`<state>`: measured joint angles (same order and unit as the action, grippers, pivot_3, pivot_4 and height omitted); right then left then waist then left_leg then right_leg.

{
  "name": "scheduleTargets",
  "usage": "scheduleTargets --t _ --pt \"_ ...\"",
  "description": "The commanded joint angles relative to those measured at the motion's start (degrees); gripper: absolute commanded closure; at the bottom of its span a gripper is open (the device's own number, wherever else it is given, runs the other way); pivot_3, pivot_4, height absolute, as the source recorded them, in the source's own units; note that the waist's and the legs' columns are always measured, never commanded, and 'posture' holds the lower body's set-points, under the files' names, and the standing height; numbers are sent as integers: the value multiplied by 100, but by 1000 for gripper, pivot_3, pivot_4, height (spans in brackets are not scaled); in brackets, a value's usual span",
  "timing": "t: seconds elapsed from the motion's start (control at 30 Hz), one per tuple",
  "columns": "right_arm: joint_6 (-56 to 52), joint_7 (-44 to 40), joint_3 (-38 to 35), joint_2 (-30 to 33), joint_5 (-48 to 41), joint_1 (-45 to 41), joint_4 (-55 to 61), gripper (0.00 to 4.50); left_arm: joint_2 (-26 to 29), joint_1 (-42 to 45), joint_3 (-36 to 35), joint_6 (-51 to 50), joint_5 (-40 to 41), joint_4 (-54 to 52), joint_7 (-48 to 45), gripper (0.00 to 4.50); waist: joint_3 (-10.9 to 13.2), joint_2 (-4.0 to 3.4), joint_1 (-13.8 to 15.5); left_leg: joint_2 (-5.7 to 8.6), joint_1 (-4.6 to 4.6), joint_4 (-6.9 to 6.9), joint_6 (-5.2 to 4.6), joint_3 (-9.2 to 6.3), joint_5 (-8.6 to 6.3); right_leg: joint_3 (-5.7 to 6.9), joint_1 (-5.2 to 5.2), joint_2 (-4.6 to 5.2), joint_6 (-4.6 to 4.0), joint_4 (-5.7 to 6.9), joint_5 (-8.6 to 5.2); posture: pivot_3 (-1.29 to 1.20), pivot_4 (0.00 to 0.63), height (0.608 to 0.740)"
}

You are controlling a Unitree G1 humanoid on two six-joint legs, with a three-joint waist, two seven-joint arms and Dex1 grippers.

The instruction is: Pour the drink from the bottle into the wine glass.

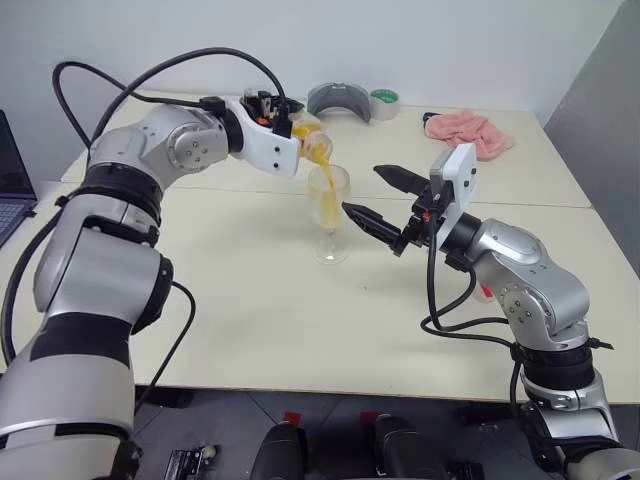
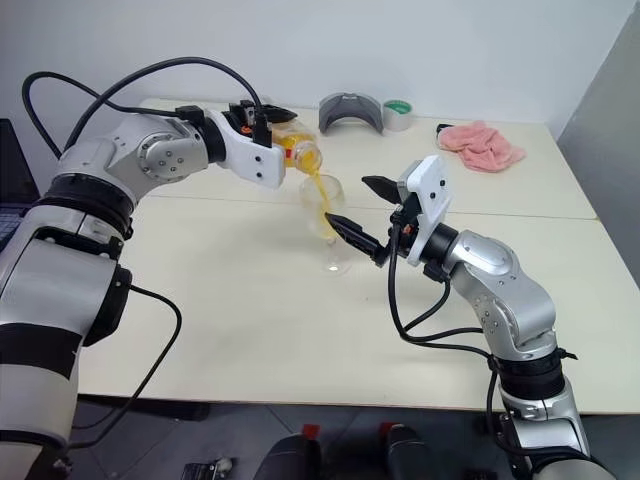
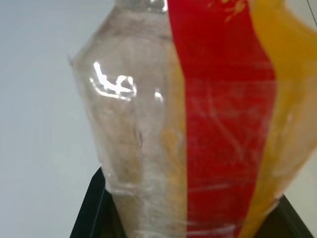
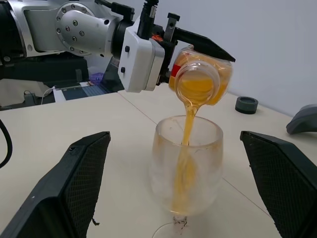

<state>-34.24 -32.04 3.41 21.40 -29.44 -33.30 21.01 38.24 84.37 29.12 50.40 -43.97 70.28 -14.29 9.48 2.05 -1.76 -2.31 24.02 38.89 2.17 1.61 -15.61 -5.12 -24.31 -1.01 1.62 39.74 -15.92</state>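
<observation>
My left gripper [image 1: 288, 118] is shut on the bottle [image 1: 312, 143], a clear plastic one with a red label strip [image 3: 223, 124]. The bottle is tipped mouth-down over the wine glass [image 1: 330, 205]. The orange drink [image 4: 188, 124] runs in a thin stream from the bottle's mouth into the bowl and gathers at its bottom. The glass stands upright on the table [image 1: 250, 300]. My right gripper [image 1: 362, 189] is open at the glass's right, level with the bowl. Its black fingers [image 4: 74, 188] stand wide on either side, apart from the glass.
At the table's far edge lie a grey curved object [image 1: 340, 100], a roll of tape [image 1: 385, 103] and a pink cloth [image 1: 470, 132]. A small dark round piece [image 4: 246, 104] sits behind the glass. A laptop [image 1: 12, 180] shows at the far left.
</observation>
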Motion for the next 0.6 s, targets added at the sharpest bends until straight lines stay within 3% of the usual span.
scheduleTargets --t 0.03,0.6 --pt "76 33 -150 -5 -23 -141 138 0 101 297 0 -8 -24 -9 180 2832 0 0 0 1 0 0 0 0 0 0 0 0 0 3 0 0 150 740" --pt "114 12 -139 -24 6 -152 78 0 134 436 180 -44 -227 112 429 2832 0 0 -1 12 -1 3 0 1 0 -1 -5 1 0 14 0 0 150 740"
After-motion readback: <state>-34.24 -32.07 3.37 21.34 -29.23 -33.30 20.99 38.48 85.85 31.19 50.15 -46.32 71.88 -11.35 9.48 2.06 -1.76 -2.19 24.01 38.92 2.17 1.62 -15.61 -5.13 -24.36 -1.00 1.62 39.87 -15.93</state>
